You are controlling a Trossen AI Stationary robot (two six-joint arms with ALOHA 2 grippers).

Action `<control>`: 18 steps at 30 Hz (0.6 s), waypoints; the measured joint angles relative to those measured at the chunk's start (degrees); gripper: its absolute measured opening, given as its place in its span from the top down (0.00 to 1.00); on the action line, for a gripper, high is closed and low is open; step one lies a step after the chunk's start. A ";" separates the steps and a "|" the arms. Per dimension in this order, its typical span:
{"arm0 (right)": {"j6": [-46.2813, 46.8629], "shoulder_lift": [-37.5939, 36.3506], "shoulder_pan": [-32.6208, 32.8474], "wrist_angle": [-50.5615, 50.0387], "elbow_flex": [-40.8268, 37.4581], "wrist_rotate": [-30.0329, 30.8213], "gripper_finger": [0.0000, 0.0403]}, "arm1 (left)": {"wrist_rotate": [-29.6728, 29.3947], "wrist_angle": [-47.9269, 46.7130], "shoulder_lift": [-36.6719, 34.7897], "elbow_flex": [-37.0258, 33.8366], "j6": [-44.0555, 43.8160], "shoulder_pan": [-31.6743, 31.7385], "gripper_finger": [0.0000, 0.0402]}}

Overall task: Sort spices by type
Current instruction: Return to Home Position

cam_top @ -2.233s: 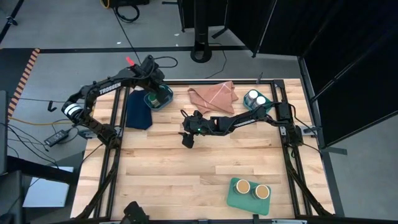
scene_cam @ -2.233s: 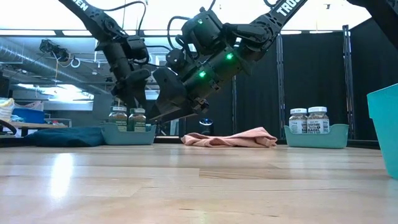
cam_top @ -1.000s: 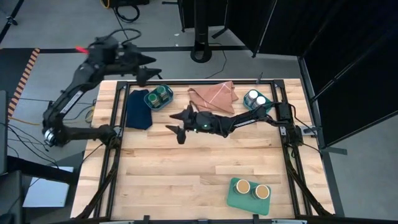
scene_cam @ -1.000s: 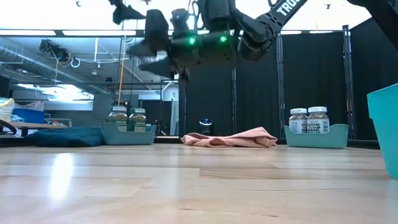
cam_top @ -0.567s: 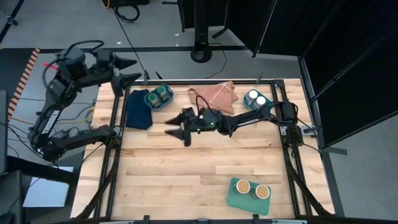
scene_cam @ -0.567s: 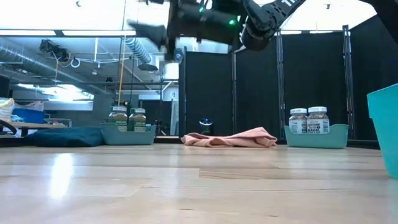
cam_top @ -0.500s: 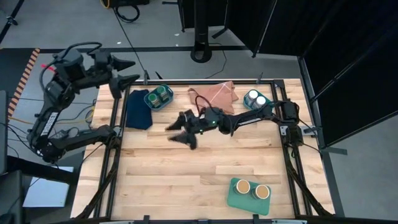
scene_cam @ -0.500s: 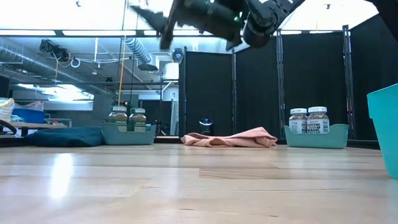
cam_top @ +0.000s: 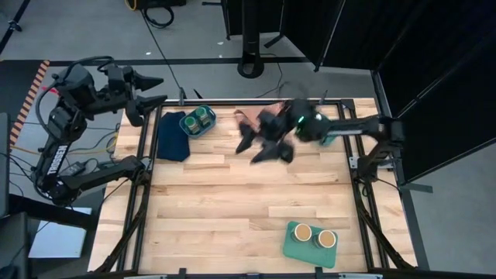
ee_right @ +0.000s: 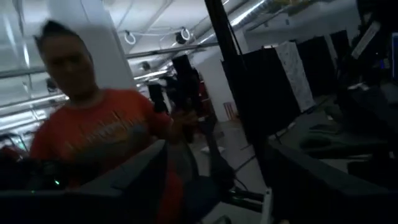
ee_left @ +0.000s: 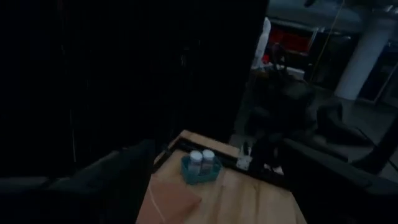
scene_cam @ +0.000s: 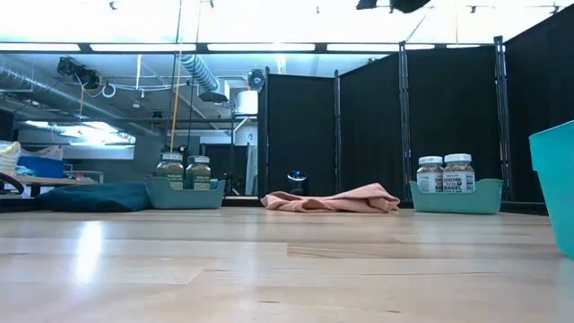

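Currently, jars are stood upright: green-lidded jars [cam_top: 198, 118] left of the pink cloth [scene_cam: 332, 199], white-lidded jars [scene_cam: 458, 170] right, tan-topped jars [cam_top: 302, 232] nearer. Left hand [cam_top: 152, 89], far left, and blurred right hand [cam_top: 253, 151], over it, are held spread.

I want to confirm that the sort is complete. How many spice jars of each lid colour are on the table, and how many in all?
Dark green-lidded jars: 2
White-lidded jars: 2
Tan-topped jars: 2
Total: 6
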 joint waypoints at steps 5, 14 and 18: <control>0.87 -9.72 -4.73 -6.60 0.01 -3.14 0.32 | 0.03 7.11 0.05 0.00 -0.93 0.00 0.14; -16.04 -32.01 -6.99 -46.77 0.02 8.85 0.32 | 25.44 22.02 -0.09 0.00 -9.38 -0.02 0.14; -23.23 -40.42 -3.11 -62.95 0.01 24.05 0.32 | 30.25 25.33 -0.37 0.00 -12.66 -0.02 0.14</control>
